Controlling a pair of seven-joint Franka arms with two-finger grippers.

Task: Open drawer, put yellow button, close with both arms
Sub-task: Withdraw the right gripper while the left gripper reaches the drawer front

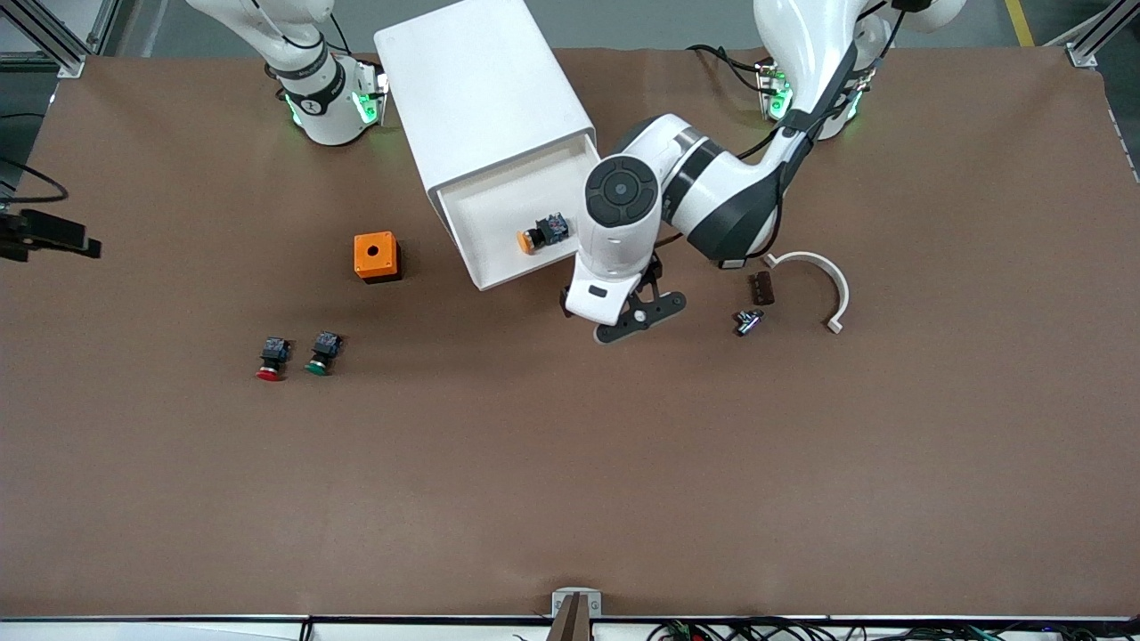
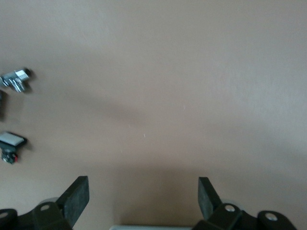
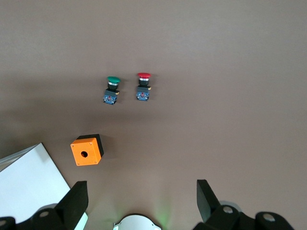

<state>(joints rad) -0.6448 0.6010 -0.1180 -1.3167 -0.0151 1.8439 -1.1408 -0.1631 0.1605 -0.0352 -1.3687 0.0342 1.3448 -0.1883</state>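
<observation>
Looking at the setup, the yellow button [image 1: 534, 235] already lies in the open drawer [image 1: 499, 214], so the closing push is what's left, I'd say. The left gripper [image 1: 628, 313], fingers spread wide and empty, hangs over the table just off the drawer's front corner, with the drawer and button back toward the cabinet [image 1: 481, 89] from it. The right gripper [image 3: 139, 201], also wide and empty, moves high over the table's side edge, so the left is closer.
</observation>
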